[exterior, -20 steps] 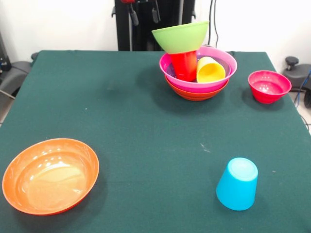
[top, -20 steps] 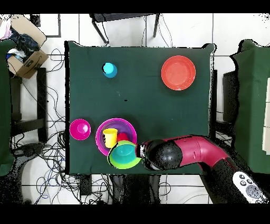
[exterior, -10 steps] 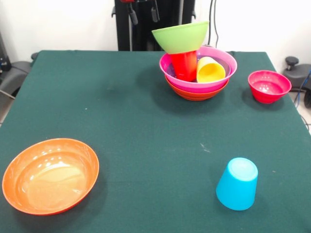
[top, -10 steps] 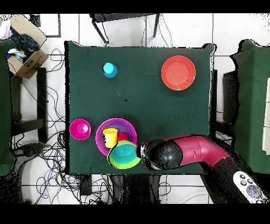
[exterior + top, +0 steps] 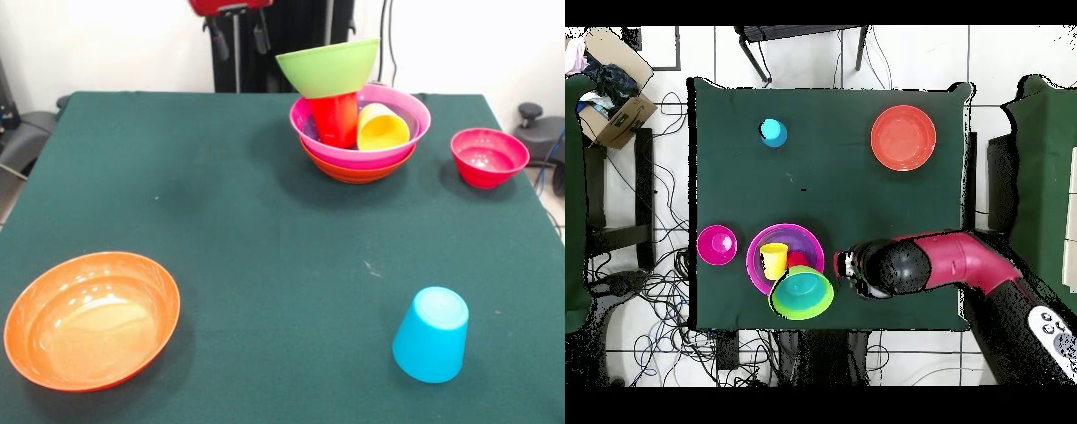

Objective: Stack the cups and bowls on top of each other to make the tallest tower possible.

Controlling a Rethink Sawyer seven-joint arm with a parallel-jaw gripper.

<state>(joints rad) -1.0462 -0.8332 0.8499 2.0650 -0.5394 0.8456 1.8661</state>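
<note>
The tower stands at the table's back: an orange bowl (image 5: 357, 169) lowest, a magenta bowl (image 5: 399, 132) in it, an upside-down red cup (image 5: 335, 119) and a tilted yellow cup (image 5: 382, 129) inside. A lime green bowl (image 5: 328, 66) rests on the red cup; from overhead (image 5: 802, 292) its inside looks teal. A second orange bowl (image 5: 91, 318), a small crimson bowl (image 5: 488, 156) and an upside-down light blue cup (image 5: 431, 334) stand apart. My gripper (image 5: 239, 37) hangs open and empty left of the tower, beside it in the overhead view (image 5: 849, 266).
The dark green table (image 5: 265, 230) ends just behind the tower. In the overhead view a cardboard box (image 5: 610, 108) sits off the table's upper left, a chair (image 5: 801, 40) stands at the top edge, and cables cover the floor on the left.
My gripper has moved sideways away from the tower, leftward in the front view and rightward in the overhead view. The bowls and cups have not moved.
</note>
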